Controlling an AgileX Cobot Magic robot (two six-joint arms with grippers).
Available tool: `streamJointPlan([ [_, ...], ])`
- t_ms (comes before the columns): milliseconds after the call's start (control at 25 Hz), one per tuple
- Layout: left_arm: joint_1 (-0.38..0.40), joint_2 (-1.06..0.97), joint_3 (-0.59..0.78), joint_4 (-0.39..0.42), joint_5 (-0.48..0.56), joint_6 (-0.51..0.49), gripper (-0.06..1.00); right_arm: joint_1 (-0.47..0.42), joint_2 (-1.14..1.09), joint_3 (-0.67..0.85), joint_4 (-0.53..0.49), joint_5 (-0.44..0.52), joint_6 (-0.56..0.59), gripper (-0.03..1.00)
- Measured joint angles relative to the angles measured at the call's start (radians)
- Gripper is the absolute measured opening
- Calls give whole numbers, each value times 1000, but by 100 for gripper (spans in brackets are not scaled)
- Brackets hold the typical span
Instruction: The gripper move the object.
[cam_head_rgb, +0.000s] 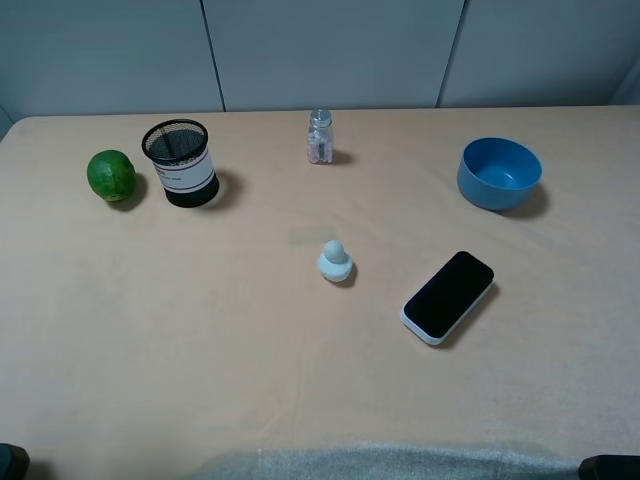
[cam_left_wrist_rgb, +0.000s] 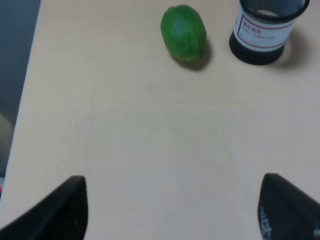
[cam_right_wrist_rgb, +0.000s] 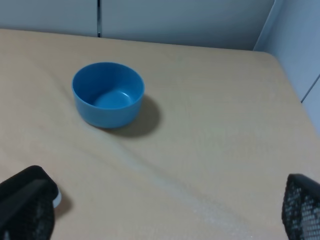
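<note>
— One lime (cam_head_rgb: 111, 175) is what we look for first, and we find it near the far left corner of the table (cam_head_rgb: 200, 340), lying on bare wood.

— We see it too. Just beside it, toward the middle of the far edge, stands a black mesh cup (cam_head_rgb: 181, 162) with a white label; the two look close but apart.

— And our left gripper (cam_left_wrist_rgb: 172, 210)?

— We see its two dark fingers (cam_left_wrist_rgb: 60, 212) spread wide with only bare tabletop between them. It holds nothing, and the lime sits well ahead of it, untouched.

— Our right gripper (cam_right_wrist_rgb: 165, 212) is the same: fingers far apart, nothing between them. A blue bowl (cam_right_wrist_rgb: 108, 94) stands upright ahead of it, near the far right corner.

— Going outward from the lime, we pass a small glass shaker (cam_head_rgb: 320, 136) by the middle of the far edge.

— Then a little white duck figure (cam_head_rgb: 335, 261) sits about mid-table, and a black phone (cam_head_rgb: 449, 296) in a white case lies flat and slantwise, toward the right edge, nearer us than the bowl.
</note>
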Motion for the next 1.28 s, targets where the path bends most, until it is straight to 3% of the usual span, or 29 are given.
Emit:
streamJointPlan([
  [720,42,-235,80,-12,28,0,77,0,0,0,0,0,0,69],
  [1280,42,-243,84,-8,34,0,77,0,0,0,0,0,0,69],
])
